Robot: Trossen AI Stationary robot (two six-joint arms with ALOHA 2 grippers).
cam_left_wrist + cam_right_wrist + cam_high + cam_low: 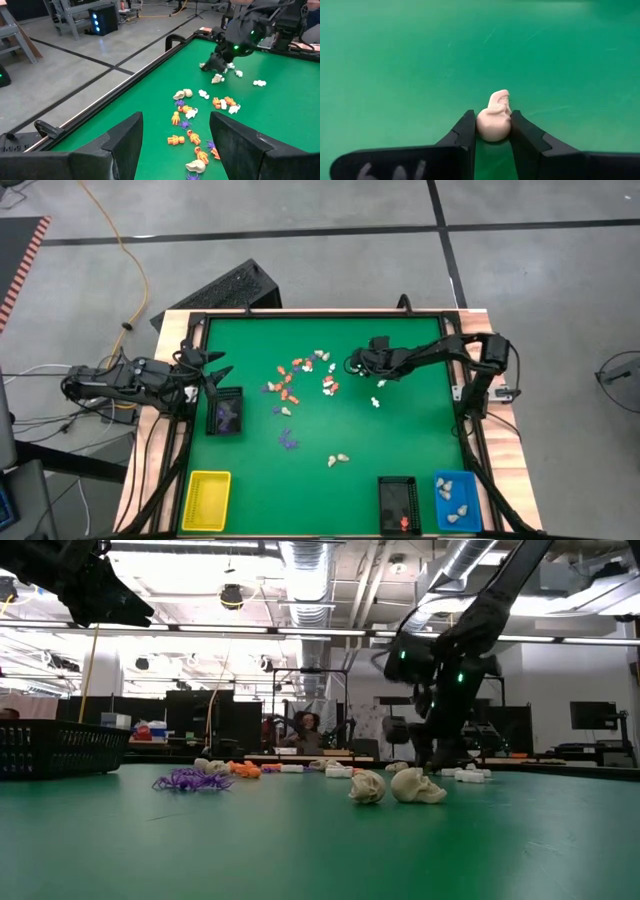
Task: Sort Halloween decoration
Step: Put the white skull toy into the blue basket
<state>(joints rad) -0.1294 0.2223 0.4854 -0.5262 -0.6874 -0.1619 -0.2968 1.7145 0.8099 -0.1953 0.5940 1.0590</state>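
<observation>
Many tiny Halloween decoration figurines in orange, white, cream and purple lie scattered on the green mat. Two cream skulls rest near the middle. My right gripper reaches down at the far side of the scatter, shut on one cream-beige figurine. My left gripper hangs open at the mat's left edge, above a black basket, with nothing between its fingers. My right gripper pinches the cream-beige figurine's rounded lower part between its two fingertips, one on each side. The fingers slant down at it from the table's right. Its narrower end sticks out beyond the fingertips. Whether it is clear of the mat, I cannot tell.
A yellow tray, a black tray and a blue tray with a few pieces stand along the near edge. The black basket holds purple pieces. A dark frame rims the mat. A purple clump lies mid-mat.
</observation>
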